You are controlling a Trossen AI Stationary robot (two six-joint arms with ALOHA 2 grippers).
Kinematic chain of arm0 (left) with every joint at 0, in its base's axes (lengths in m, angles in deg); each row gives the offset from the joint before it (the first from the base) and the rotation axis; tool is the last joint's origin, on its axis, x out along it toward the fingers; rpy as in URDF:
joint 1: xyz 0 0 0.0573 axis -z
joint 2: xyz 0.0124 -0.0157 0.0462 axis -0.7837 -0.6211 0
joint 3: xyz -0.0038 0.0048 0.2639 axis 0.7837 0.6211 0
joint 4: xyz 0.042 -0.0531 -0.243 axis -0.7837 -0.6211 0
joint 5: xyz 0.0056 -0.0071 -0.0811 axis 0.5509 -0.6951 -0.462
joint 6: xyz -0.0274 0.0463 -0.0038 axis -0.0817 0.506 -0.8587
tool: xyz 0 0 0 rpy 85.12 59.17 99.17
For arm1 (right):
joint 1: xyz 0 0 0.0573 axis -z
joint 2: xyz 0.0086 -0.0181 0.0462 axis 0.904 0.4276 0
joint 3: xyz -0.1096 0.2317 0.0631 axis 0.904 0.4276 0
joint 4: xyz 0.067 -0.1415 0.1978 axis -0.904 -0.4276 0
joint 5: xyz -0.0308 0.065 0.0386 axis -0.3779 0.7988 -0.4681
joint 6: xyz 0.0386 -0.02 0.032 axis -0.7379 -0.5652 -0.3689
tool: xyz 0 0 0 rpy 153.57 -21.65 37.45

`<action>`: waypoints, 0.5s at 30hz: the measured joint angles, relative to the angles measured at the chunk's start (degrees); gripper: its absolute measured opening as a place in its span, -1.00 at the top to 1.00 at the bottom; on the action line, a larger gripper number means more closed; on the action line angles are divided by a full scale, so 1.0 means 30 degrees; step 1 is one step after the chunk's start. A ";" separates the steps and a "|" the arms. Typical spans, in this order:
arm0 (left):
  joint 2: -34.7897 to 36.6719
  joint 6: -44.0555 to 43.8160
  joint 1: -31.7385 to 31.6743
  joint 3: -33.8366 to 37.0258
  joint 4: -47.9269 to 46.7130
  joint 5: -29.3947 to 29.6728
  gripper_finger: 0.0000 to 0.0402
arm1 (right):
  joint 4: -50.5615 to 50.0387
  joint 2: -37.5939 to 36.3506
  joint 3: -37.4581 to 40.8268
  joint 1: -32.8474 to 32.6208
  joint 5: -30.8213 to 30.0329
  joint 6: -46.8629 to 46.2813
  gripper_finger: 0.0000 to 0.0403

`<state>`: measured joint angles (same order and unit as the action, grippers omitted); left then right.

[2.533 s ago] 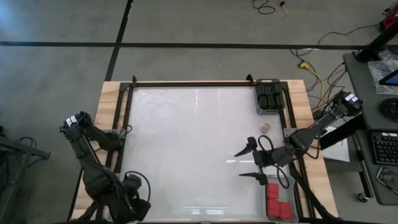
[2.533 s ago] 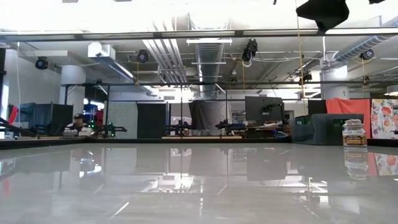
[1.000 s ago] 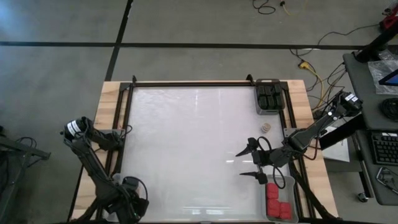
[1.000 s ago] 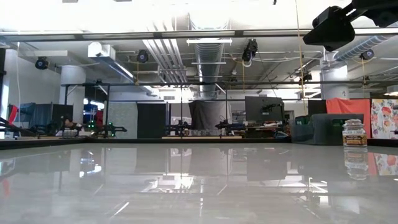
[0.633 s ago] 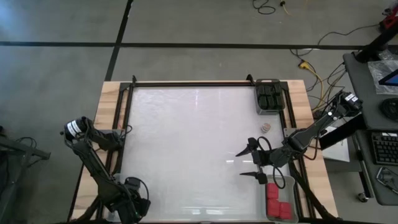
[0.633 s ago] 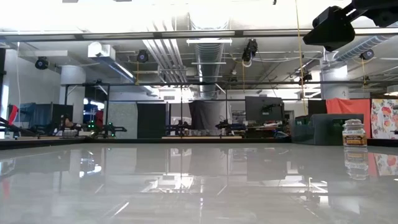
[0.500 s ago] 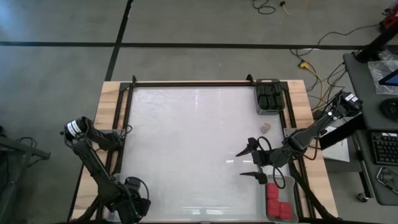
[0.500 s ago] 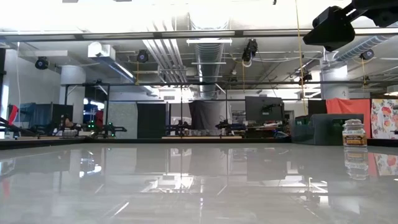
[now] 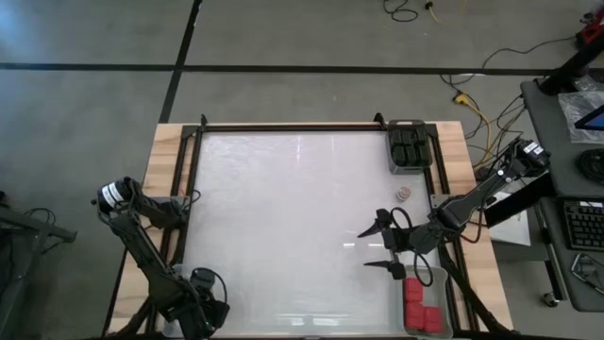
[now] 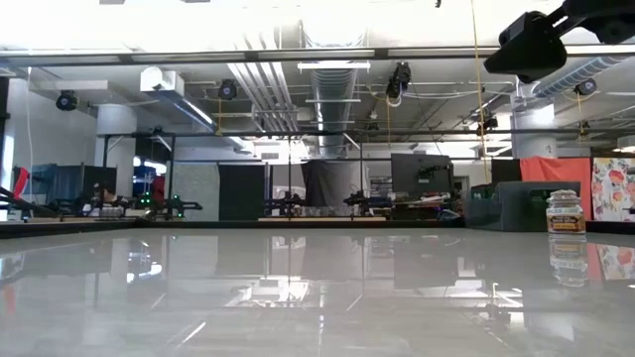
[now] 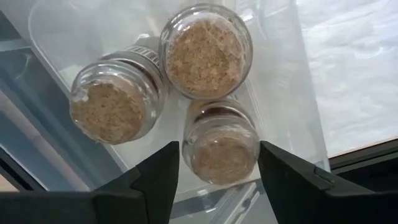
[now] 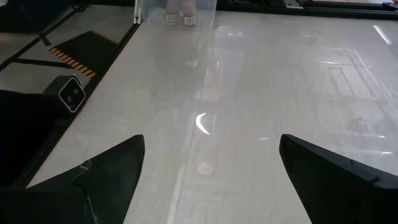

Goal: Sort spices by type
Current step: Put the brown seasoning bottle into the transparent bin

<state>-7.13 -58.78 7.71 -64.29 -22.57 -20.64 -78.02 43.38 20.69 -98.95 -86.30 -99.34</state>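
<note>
We note the left gripper (image 11: 214, 180) hanging over the clear bin (image 11: 283, 93) at the near-left corner, fingers parted around the nearest of three tan jars (image 11: 222, 143), not gripping it. Risk: a careless lift clips that jar and tips it. One tan jar (image 9: 404, 193) sits alone on the counter (image 9: 283, 217); the right gripper (image 9: 375, 248), wide open and empty, waits near it and might knock it away.
</note>
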 joint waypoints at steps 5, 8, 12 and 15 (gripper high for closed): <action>0.0000 0.0005 0.0000 0.0007 -0.0012 -0.0033 0.01 | -0.0007 0.0000 0.0036 0.0000 0.0000 -0.0188 -0.81; 0.0017 0.0294 0.0000 -0.0014 -0.0034 -0.0117 0.01 | 0.0001 0.0000 0.0036 0.0000 0.0000 -0.0181 -0.81; 0.0123 0.0862 0.0000 -0.0415 -0.0148 -0.0253 0.01 | 0.0000 0.0000 0.0036 0.0000 0.0000 -0.0179 -0.81; 0.0237 0.1262 0.0000 -0.0879 -0.0556 -0.0328 0.01 | 0.0007 0.0000 0.0036 0.0000 0.0000 -0.0173 -0.81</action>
<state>-6.42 -54.99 7.71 -66.92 -24.23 -21.63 -78.00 43.38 20.80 -98.95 -86.30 -99.86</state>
